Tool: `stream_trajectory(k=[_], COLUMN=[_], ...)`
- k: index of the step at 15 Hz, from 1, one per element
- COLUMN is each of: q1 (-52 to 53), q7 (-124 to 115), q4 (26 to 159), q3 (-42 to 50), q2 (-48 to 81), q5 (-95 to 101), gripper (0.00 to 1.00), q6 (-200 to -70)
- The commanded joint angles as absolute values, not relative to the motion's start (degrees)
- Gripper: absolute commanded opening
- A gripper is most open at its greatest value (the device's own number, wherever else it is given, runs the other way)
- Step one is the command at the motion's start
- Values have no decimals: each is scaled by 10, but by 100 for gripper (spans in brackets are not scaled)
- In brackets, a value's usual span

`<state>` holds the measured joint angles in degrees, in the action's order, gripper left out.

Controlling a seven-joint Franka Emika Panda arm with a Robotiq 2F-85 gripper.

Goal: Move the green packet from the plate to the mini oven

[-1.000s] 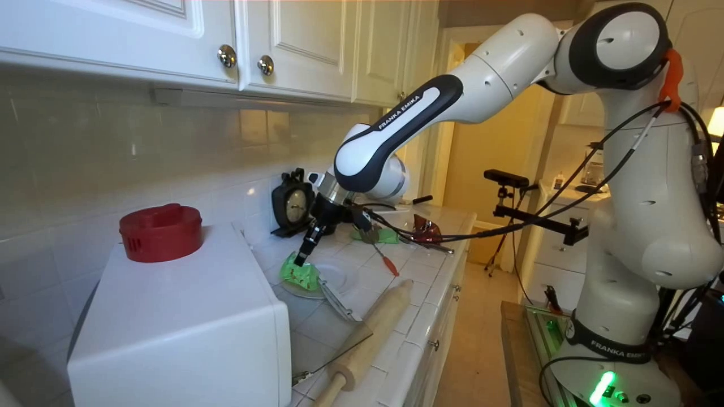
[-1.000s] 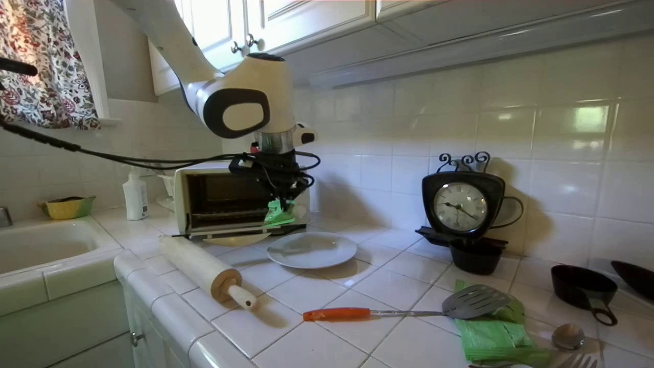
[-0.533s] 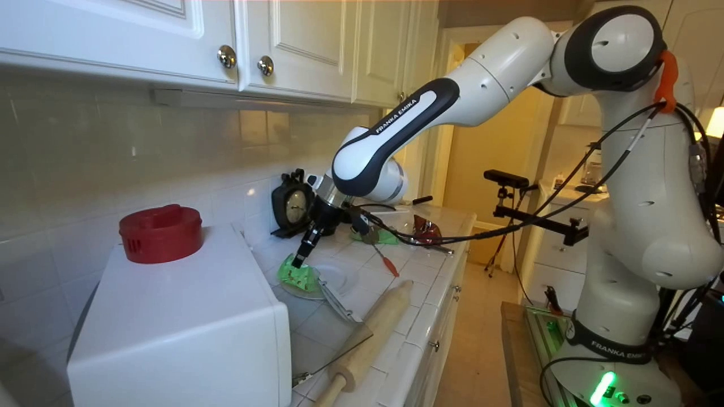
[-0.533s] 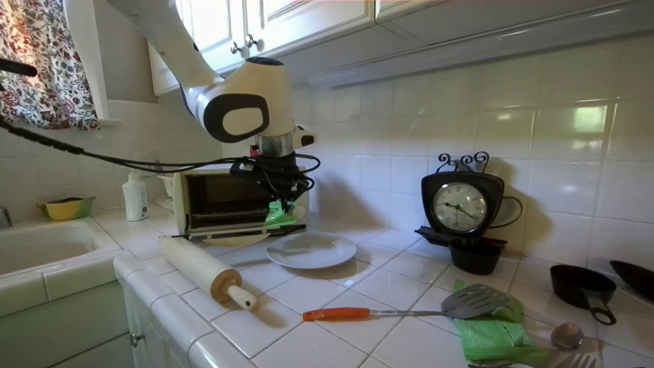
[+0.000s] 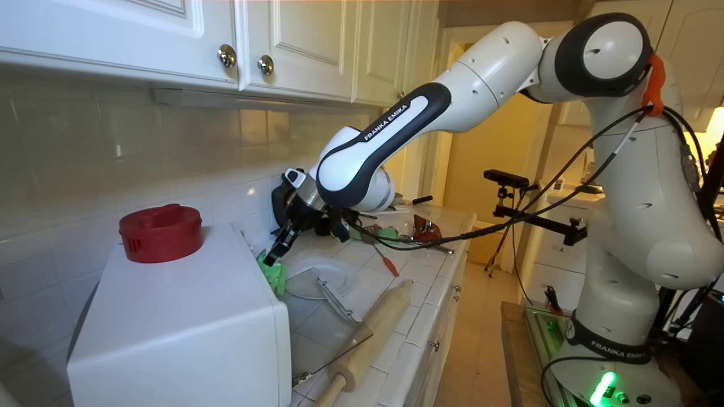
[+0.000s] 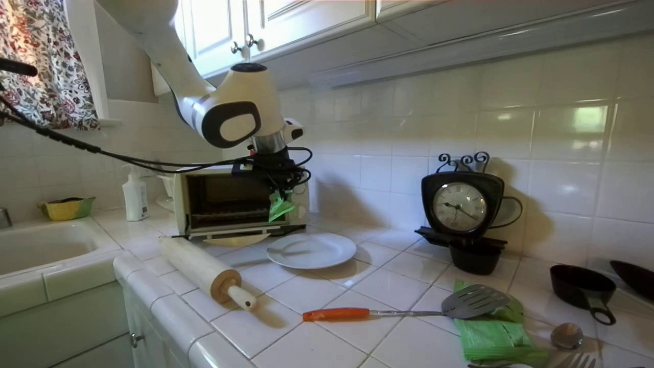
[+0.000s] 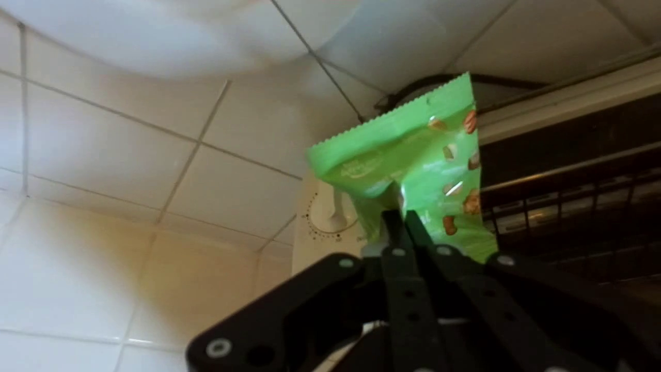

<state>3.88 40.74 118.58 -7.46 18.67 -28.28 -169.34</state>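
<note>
Wrist view: my gripper (image 7: 402,214) pinches green packet (image 7: 415,160) at a fold; likely light, soft, slippery: hold there | In an exterior view: mini oven (image 5: 186,308) at packet's 8 o'clock | In an exterior view: packet aloft, plate (image 6: 312,251) at 5 o'clock

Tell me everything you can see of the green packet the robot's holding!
The green packet is bright, shiny and crinkly, like plastic, with a zigzag edge and what look like nut pictures along one side. The writing is too blurry to read. The gripper is shut on it, creasing it. It hangs tilted in the air, off the plate, by the front of the mini oven; I can't tell if they touch.
</note>
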Motion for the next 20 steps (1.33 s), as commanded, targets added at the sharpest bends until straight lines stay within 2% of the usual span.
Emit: stream_trajectory(k=[1, 8, 9, 11, 16, 20], q1=[58, 105, 73, 78, 50, 64], q7=[420, 413, 372, 346, 304, 216], q4=[1111, 1031, 1027, 1022, 1052, 1123], q3=[-75, -59, -94, -95, -136, -115], q2=[245, 304, 310, 314, 315, 283], q5=[-252, -192, -131, -83, -38, -27], gripper=[1, 1, 1, 1, 1, 1], q6=[-1695, -1671, -1676, -1679, -1721, -1791])
